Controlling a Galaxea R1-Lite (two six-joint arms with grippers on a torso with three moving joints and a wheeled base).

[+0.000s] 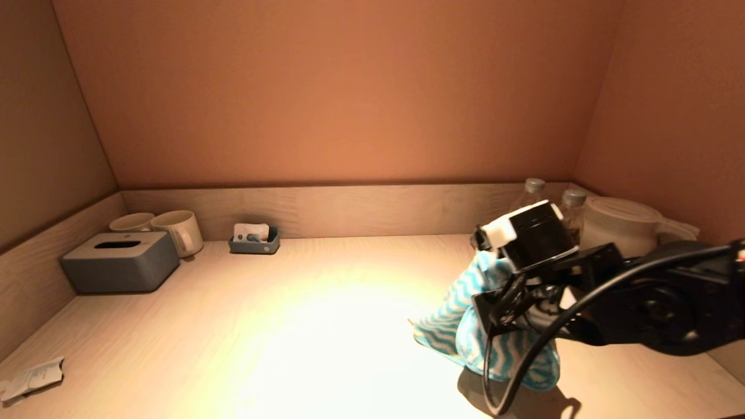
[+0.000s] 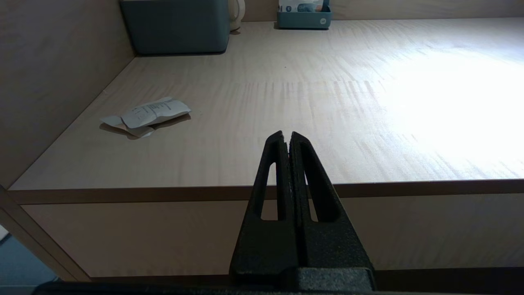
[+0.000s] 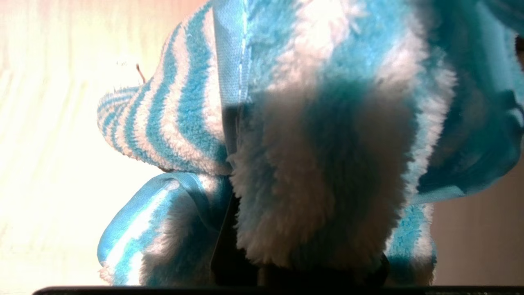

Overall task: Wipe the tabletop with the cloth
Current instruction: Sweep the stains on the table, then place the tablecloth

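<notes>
- Right gripper (image 1: 495,279), over the near right part of the tabletop (image 1: 326,326), clamped on the cloth (image 1: 465,326): fabric bunched around the fingers, pinched high so the rest hung loose below.
- Blue-and-white striped cloth, draped from the grip down to the wood, lower folds touching the surface near the front right; probably gathered that way to leave a soft pad for dragging.
- In the right wrist view, fluffy cloth (image 3: 311,164) filling nearly everything, wrapped over the dark fingers, so hardly any finger visible.
- Bright pool of light on the middle of the tabletop, just left of the cloth; open wood there, seemingly the natural path for a sweep.
- Left gripper (image 2: 290,137) parked below and in front of the near edge, on the left, fingers pressed together with nothing between; idle, out of the way of the wiping arm.
- Crumpled paper scrap (image 1: 32,378) at the near left corner; likely to be pushed along if a stroke reached that far.
- Grey tissue box (image 1: 119,262) at the far left, two mugs (image 1: 169,230) just behind it, small blue-grey tray (image 1: 254,240) against the back ledge.
- Two bottles (image 1: 532,192) and a white kettle (image 1: 620,227) in the far right corner, close behind the working arm; a risk for a backward stroke.
</notes>
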